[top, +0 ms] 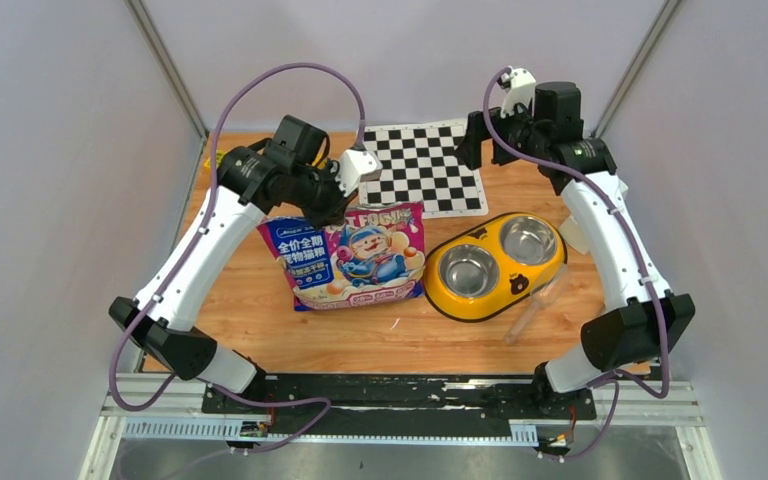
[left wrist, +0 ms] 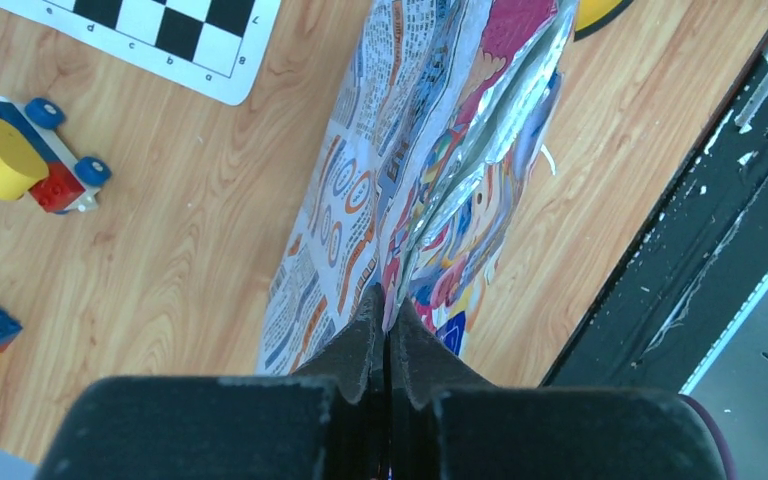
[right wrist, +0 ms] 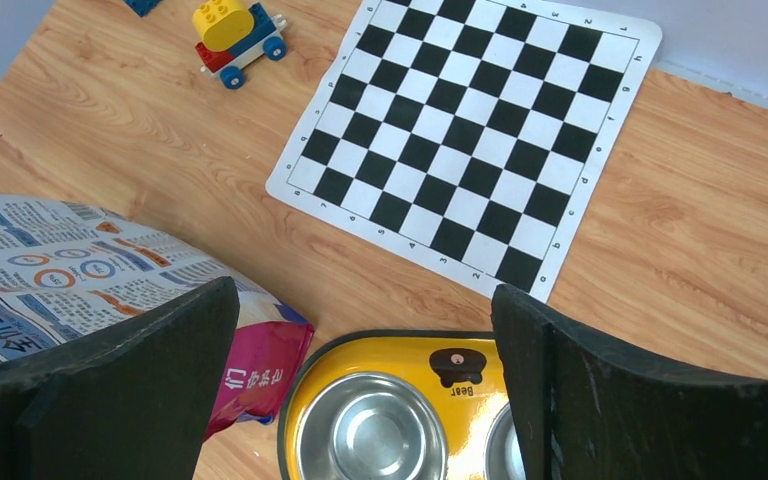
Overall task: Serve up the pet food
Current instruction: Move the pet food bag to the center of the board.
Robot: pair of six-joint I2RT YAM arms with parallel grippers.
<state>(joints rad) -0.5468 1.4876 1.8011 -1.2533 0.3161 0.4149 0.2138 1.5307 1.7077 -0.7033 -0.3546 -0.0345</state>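
The cat food bag [top: 355, 255] stands on the wooden table [top: 410, 340], just left of the yellow double bowl [top: 550, 270], with its printed front facing the arms and its mouth pointing up. Its top edge runs left to right towards the bowl, with silver lining showing along it, and no kibble can be seen. The left gripper [left wrist: 385, 305] is pinched tight near the middle of that edge. The right gripper [right wrist: 365, 295] hangs with its jaws spread wide and empty, over the bowl's far rim and the checkerboard mat [right wrist: 460, 130].

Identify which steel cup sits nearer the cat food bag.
The left cup, beside the bag; the other cup sits farther right and back in the yellow bowl.
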